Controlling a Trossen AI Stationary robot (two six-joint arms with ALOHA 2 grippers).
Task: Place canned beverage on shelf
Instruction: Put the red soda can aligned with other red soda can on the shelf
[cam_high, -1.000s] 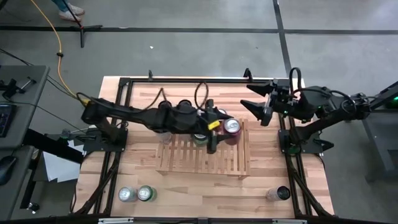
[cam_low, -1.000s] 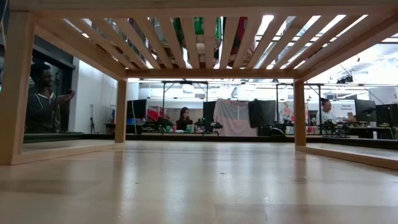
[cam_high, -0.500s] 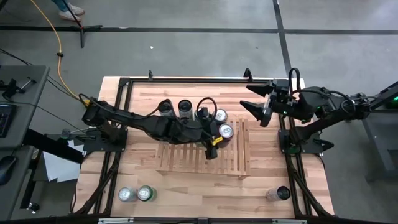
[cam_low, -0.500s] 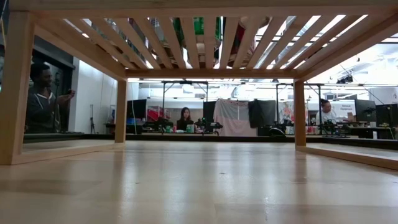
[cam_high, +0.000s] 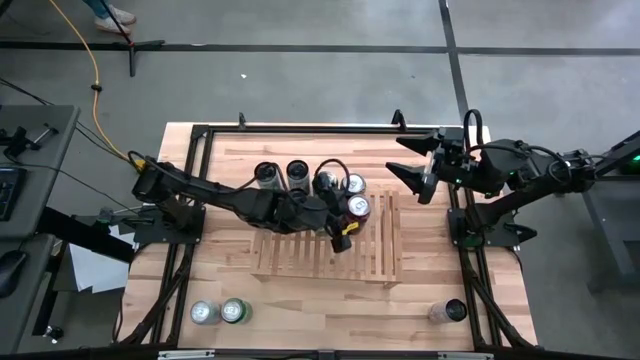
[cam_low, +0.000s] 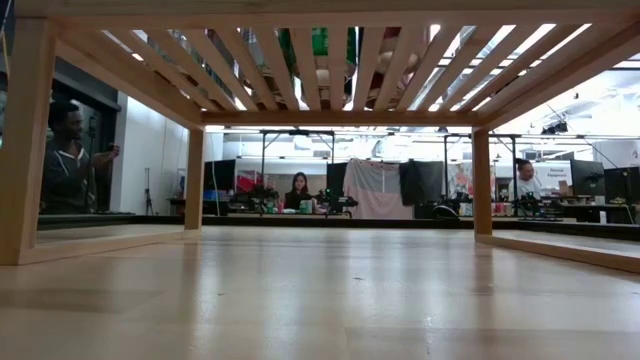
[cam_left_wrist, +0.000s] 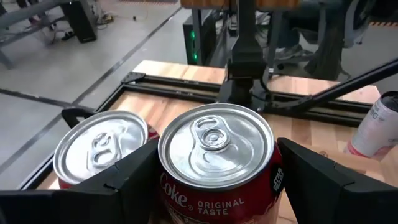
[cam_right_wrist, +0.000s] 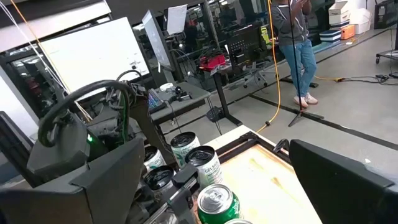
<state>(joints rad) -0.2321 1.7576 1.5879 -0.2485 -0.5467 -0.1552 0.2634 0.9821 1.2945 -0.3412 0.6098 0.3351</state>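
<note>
Left gripper (cam_high: 350, 215) gripping red Coke can (cam_left_wrist: 217, 163), now lowering it onto shelf (cam_high: 300, 258) upper-right area, centre frame, beside another red can. Release pending. Right gripper (cam_high: 415, 172) waiting wide open, right of frame.

We see a red Coke can (cam_left_wrist: 216, 163) standing upright between the left gripper's (cam_left_wrist: 214, 186) two dark fingers (cam_left_wrist: 127, 180), silver top and pull tab facing us. A second silver-topped can (cam_left_wrist: 99, 149) sits just beside it, touching or nearly so. Beyond lie the wooden tabletop (cam_left_wrist: 323, 134), a black frame rail (cam_left_wrist: 186, 93) and a pale can (cam_left_wrist: 376, 124) standing farther off.
</note>
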